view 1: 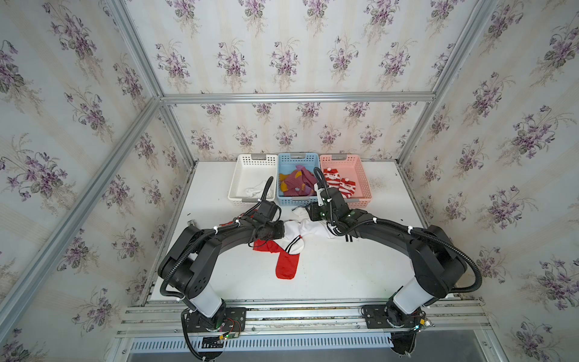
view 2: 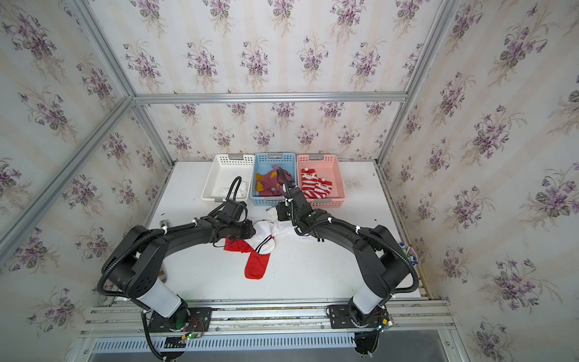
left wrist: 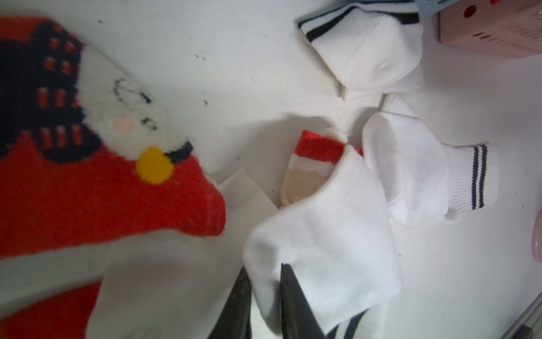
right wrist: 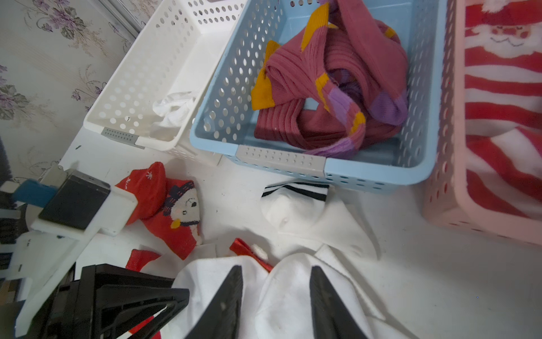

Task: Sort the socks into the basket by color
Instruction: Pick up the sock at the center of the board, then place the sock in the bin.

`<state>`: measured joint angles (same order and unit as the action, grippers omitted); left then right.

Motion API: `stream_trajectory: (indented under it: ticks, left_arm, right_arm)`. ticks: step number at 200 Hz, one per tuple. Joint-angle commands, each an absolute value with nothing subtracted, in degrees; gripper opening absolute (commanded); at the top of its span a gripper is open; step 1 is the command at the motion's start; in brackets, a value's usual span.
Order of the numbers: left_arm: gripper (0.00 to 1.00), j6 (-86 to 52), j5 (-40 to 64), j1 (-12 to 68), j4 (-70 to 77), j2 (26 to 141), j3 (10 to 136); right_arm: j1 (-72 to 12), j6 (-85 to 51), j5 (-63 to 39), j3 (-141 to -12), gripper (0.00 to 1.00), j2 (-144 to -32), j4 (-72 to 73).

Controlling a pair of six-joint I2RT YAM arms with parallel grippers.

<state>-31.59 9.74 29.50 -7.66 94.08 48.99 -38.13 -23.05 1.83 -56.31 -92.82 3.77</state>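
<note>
Socks lie heaped on the surface under both sets of fingers. Your left fingers are closing around a fold of a white sock, with a red Santa sock just beside them. Your right fingers stand part open, astride a second white sock, with the blue basket just beyond their tips.

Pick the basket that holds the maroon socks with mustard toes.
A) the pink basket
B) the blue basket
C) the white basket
B: in both top views the maroon socks lie piled inside the blue basket, the middle one of the row.
</note>
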Motion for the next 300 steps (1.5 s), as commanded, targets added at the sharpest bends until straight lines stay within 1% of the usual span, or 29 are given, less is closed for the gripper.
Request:
stream_trajectory:
  ticks: [1, 35, 57, 80, 119, 213, 265, 275, 300]
  left_arm:
    - [0.14, -31.92, 11.41, 29.52, -7.27, 93.16, 49.64]
    - [0.08, -30.44, 11.86, 29.98, -7.06, 90.28, 50.58]
    - [0.08, -29.3, 12.39, 30.12, -7.95, 86.67, 51.76]
    - [0.08, -27.98, 12.19, 30.1, -11.36, 82.77, 54.53]
    - [0.05, -26.29, 12.88, 30.12, -17.97, 78.22, 60.89]
    - [0.06, -22.66, 11.67, 30.09, -28.59, 70.22, 73.7]
    - [0.06, -22.01, 10.46, 30.06, -31.27, 68.38, 76.72]
    - [0.06, -21.86, 8.28, 30.01, -31.63, 68.38, 77.06]
    - [0.07, -21.28, 7.33, 29.24, -31.97, 69.11, 78.04]
  right_arm:
    - [-38.06, -24.21, 3.35, -55.6, 0.4, -91.89, 5.25]
    - [-38.04, -24.33, 3.78, -54.98, 0.4, -91.59, 5.56]
    - [-38.0, -24.42, 4.21, -54.41, 0.4, -90.86, 6.12]
    - [-37.98, -24.58, 5.04, -52.69, 0.4, -89.21, 7.63]
    - [-37.97, -24.47, 5.2, -52.82, 0.4, -89.21, 7.51]
    - [-37.92, -24.35, 5.54, -52.28, 0.4, -87.81, 7.89]
    - [-37.95, -24.29, 5.78, -50.65, 0.4, -85.99, 7.91]
    - [-37.97, -24.21, 5.87, -50.46, 0.4, -85.69, 7.74]
    - [-37.92, -24.26, 5.98, -49.93, 0.4, -85.02, 7.56]
